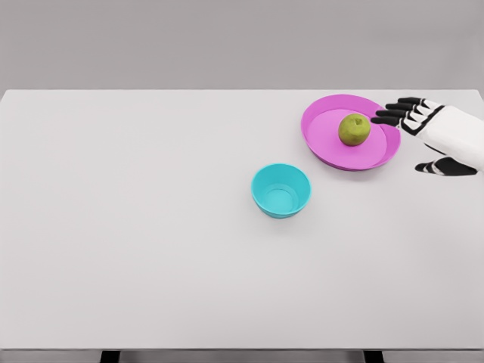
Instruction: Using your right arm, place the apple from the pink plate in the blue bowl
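A green apple (354, 129) sits in the middle of the pink plate (325, 128) at the table's far right. The blue bowl (280, 190) stands empty, nearer the centre, to the lower left of the plate. My right hand (408, 136) comes in from the right edge and hovers just right of the plate, fingers spread and pointing left toward the apple, thumb lower down. It holds nothing and is a short gap from the apple. The left arm does not show.
The white table (136, 227) spans the whole view, with its front edge along the bottom and its far edge below a grey wall.
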### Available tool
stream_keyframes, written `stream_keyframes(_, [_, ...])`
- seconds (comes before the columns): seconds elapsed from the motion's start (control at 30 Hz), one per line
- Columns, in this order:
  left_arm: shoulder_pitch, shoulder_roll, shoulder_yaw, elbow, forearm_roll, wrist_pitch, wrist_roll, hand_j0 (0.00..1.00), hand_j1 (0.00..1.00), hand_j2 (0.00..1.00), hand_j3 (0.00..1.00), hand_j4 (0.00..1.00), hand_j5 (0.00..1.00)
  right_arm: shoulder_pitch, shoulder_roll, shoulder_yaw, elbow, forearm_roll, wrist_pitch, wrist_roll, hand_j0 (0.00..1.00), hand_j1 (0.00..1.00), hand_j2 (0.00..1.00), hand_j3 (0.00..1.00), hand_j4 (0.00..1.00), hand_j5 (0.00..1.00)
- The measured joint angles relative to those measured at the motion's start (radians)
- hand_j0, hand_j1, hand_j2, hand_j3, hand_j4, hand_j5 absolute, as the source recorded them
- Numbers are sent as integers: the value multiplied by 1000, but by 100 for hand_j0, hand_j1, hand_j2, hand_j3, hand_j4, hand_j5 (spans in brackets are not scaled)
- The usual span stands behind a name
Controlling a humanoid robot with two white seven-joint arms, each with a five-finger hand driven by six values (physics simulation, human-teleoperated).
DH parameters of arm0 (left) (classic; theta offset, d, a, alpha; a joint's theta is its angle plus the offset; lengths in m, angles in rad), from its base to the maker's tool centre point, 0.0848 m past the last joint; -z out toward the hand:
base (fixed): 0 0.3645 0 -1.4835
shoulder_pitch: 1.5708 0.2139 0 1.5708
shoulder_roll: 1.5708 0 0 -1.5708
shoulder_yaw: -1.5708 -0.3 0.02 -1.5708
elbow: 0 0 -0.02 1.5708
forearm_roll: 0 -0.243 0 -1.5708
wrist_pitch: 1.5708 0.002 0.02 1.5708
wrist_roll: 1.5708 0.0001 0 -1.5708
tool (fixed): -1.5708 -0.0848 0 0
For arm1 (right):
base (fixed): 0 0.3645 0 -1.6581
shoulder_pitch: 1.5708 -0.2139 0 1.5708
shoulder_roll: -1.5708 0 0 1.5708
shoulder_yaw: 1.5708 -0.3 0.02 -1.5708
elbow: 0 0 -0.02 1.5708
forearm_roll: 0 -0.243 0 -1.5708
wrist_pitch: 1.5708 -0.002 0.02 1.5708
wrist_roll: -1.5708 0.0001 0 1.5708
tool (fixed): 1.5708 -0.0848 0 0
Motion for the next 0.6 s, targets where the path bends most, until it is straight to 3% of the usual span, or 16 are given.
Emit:
stream_keyframes(0.13, [0, 0, 0, 0, 0, 0, 0, 100, 100, 100, 100, 100, 100, 15, -1, -24, 21, 2, -1, 1, 100, 100, 100, 100, 100, 100])
stream_keyframes(0.27, [0, 0, 0, 0, 0, 0, 0, 100, 100, 100, 100, 100, 100, 15, 1, -81, 140, 4, -1, 6, 100, 100, 100, 100, 100, 100])
stream_keyframes(0.33, [0, 0, 0, 0, 0, 0, 0, 100, 100, 100, 100, 100, 100, -5, 5, -96, 201, 4, -1, 81, 100, 100, 100, 100, 100, 100])
stream_keyframes(0.47, [0, 0, 0, 0, 0, 0, 0, 100, 100, 100, 100, 100, 100, -184, 49, -84, 271, 14, -5, 335, 100, 100, 100, 100, 100, 100])
stream_keyframes(0.53, [0, 0, 0, 0, 0, 0, 0, 100, 100, 100, 100, 100, 100, -351, 78, -24, 328, 13, -4, 389, 100, 100, 100, 100, 100, 100])
stream_keyframes(0.6, [0, 0, 0, 0, 0, 0, 0, 100, 100, 100, 100, 100, 100, -451, 117, 69, 409, 11, 0, 416, 100, 100, 100, 100, 100, 100])
